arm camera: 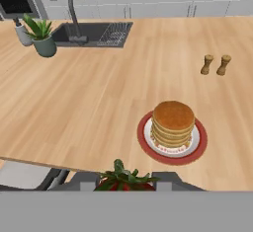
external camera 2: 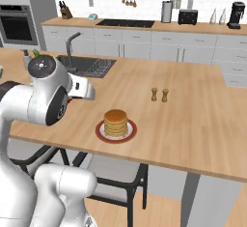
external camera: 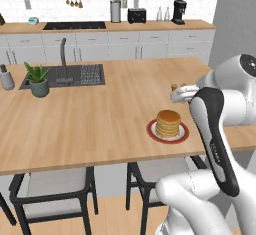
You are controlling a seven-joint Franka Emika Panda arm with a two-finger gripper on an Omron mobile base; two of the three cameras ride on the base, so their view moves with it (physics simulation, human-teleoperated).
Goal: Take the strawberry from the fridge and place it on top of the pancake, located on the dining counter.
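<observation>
1. So the robot's white-and-dark hand (arm camera: 126, 184) has the tiny red strawberry with its green leafy top (arm camera: 122, 179) pinched between its two fingers, as far as the hand view shows: the fingers sit close on either side of the fruit.
2. The fetching part looks done, going by that. The fruit is up in the air near the front edge of the long light-wood worktop (external camera: 100, 114), not on anything yet.
3. The short stack of golden-tan pancakes (arm camera: 173, 123) sits on its small red-rimmed plate (arm camera: 148, 147), close to that same front edge. Nothing on top of the stack so far.
4. From the side views, the hand (external camera 2: 89, 92) hovers to the sink side of the pancakes, a bit short of them and above.
5. What's left, I'd guess: slide over the stack, come down, let go gently. It's a small round berry, so it could roll off the top if dropped from height.
6. The two little brown shakers (arm camera: 216, 64) stand well beyond the pancakes, out of the way.
</observation>
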